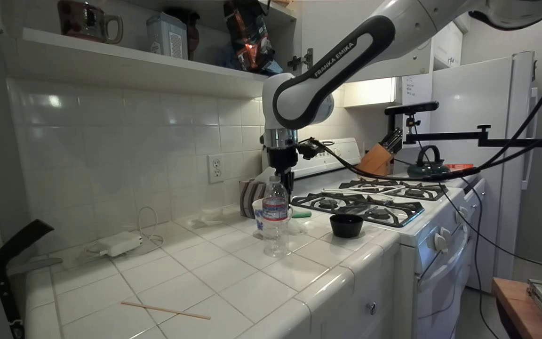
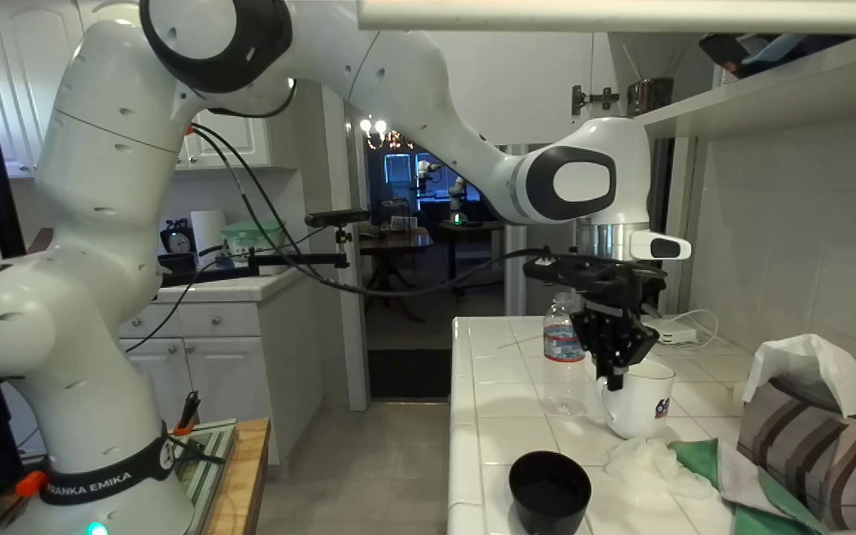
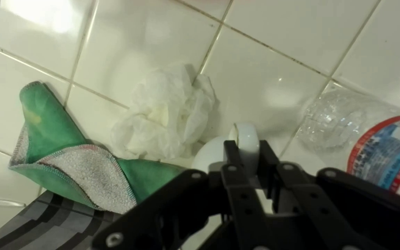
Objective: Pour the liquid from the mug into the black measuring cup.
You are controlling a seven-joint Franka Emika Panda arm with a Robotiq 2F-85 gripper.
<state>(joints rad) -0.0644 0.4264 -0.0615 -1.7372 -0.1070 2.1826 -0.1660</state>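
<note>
- Black pincer, nearest in the wrist view and pointing down, is closed on the handle of the mug, gripping it from both sides.
- That mug is wide and white with blue markings. It looks roughly upright; I cannot tell whether its base touches the surface, which is white tile.
- Clear plastic bottle with a red-and-blue label stands upright just beside the mug, partly hiding it in an exterior view.
- Crumpled white tissue lies near the mug.
- Folded green cloth with a pale grey underside lies just beside a striped tissue box.
- Black measuring cup, low and round, stands upright on the surface, apart from the mug and near the stove. Its inside is too dark to make out.
- Thin wooden stick lies flat at the far side of the bottle from the stove.
- White device with a cable sits by the tiled wall.
- Beyond the burners are a wooden knife block and a dark kettle with an arched handle.
</note>
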